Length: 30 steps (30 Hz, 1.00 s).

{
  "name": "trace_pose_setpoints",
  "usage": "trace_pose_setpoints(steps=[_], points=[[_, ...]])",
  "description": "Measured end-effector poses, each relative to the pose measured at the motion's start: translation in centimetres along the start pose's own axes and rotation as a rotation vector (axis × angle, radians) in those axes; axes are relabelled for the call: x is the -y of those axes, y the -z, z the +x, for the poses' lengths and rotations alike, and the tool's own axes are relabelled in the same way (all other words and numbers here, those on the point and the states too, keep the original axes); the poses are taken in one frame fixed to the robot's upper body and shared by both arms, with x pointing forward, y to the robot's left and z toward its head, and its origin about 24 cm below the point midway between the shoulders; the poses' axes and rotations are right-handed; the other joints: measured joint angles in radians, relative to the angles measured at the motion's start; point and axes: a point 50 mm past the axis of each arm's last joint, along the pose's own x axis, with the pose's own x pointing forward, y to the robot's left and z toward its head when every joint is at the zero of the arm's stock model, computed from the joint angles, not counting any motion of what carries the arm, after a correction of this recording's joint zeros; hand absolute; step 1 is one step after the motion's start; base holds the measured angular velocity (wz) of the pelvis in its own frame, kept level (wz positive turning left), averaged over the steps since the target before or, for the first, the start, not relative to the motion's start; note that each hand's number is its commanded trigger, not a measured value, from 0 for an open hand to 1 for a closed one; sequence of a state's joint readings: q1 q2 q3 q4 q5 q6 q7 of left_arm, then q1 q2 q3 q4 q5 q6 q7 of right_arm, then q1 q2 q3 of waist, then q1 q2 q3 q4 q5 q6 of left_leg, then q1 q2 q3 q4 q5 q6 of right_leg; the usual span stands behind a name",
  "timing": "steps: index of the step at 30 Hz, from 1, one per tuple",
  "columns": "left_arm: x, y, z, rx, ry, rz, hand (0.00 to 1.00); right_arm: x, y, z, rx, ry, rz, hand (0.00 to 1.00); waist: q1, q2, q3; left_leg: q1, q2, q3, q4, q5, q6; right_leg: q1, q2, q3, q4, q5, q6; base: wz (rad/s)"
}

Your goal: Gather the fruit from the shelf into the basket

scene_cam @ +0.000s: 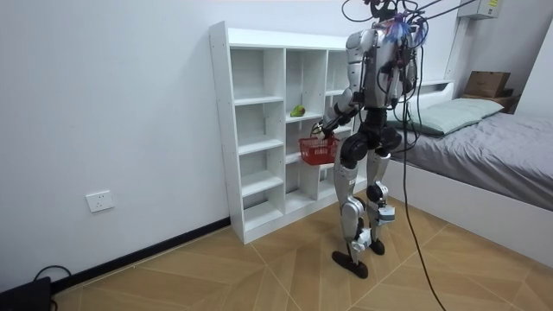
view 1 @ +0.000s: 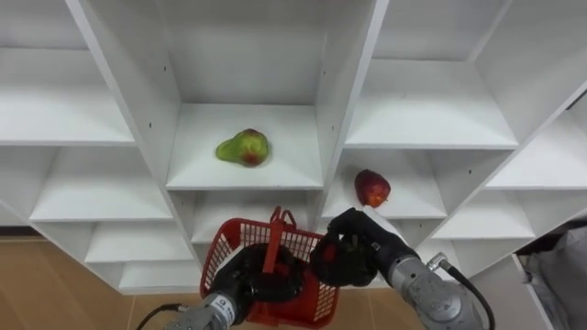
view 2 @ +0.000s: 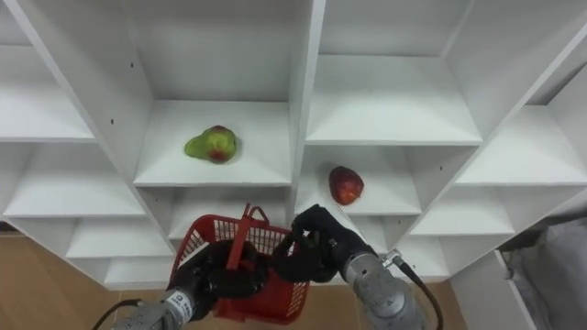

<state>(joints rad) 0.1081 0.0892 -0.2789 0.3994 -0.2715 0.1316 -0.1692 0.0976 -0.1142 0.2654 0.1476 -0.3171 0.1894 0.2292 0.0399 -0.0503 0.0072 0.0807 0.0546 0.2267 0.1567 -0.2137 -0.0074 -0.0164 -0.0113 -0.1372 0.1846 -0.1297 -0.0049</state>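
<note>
Red basket (view 1: 223, 249) hangs before the white shelves (view 1: 431, 101), my left robot hand (view 1: 246, 278) clamped on it. My right robot hand (view 1: 353, 252) hovers at the basket's right rim, just below the apple (view 1: 371, 187); whether it grips anything I cannot tell. A green fruit (view 1: 244, 148) lies in the middle cubby, farther left. Collecting seems under way. Next I should reach up, close round the apple and bring it over the basket.

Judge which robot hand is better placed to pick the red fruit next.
Probably right. The right robot hand is close below the red fruit, while the left robot hand is busy holding the red basket.
</note>
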Motion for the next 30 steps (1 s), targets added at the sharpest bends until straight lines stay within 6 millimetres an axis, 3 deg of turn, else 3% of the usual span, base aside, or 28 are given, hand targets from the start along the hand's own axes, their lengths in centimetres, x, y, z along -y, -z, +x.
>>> trace_pose_setpoints(steps=[11,30], points=[[0.2,0.5,-0.1,-0.031,0.014,0.022,1.0,0.1,1.3,0.7,-0.047,0.025,0.131,1.0,0.005,0.009,0.0014,-0.003,-0.001,-0.01,0.005,0.0,0.0,0.003,-0.002,-0.006,-0.001,0.0,0.0,0.02],[0.7,1.3,-0.1,-0.097,0.068,0.014,1.0,-1.1,1.3,1.2,-0.029,-0.004,0.447,1.0,0.02,0.006,0.0035,-0.015,-0.001,-0.024,0.006,0.0,0.0,0.005,-0.003,-0.028,-0.017,0.0,0.0,0.02]])
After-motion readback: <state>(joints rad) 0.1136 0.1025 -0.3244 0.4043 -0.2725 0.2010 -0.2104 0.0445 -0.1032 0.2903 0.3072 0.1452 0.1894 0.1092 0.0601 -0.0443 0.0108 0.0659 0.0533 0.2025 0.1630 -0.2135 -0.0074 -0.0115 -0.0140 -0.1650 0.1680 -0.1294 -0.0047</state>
